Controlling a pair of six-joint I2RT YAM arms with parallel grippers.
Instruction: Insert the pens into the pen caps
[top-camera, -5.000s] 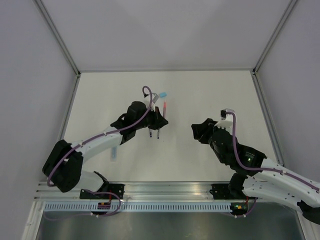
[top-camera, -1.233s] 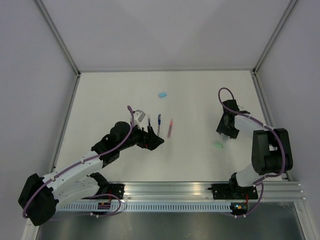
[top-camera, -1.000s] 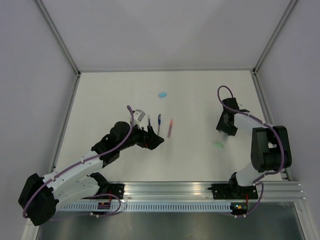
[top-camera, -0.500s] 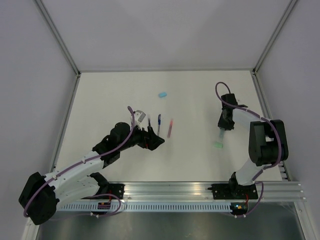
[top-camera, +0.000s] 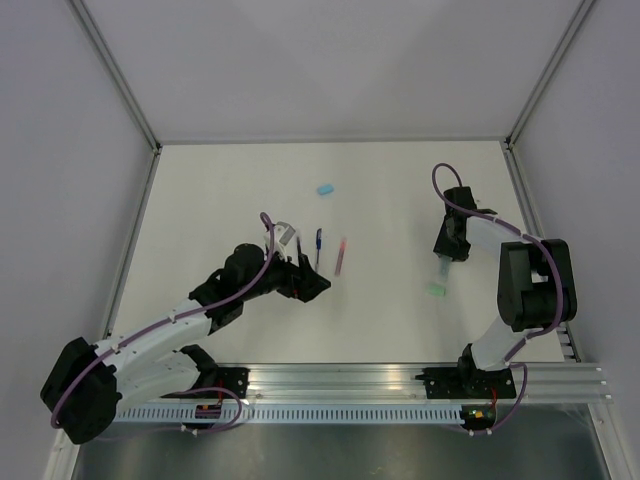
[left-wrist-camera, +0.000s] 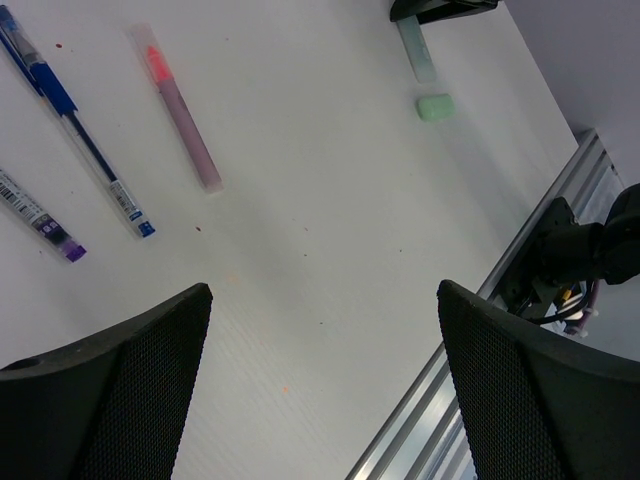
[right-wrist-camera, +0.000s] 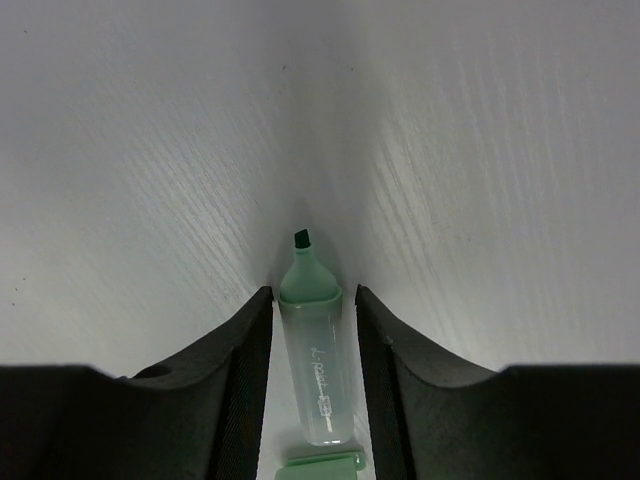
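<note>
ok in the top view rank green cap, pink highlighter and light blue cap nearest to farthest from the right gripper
1. green cap, close by the right gripper, near side
2. pink highlighter, mid-table, to the left
3. light blue cap, further left and back

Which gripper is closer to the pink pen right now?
Left. The left gripper hangs open just beside the pink pen, on its near-left side. The right gripper is well off to the pen's right, straddling the green marker.
</note>
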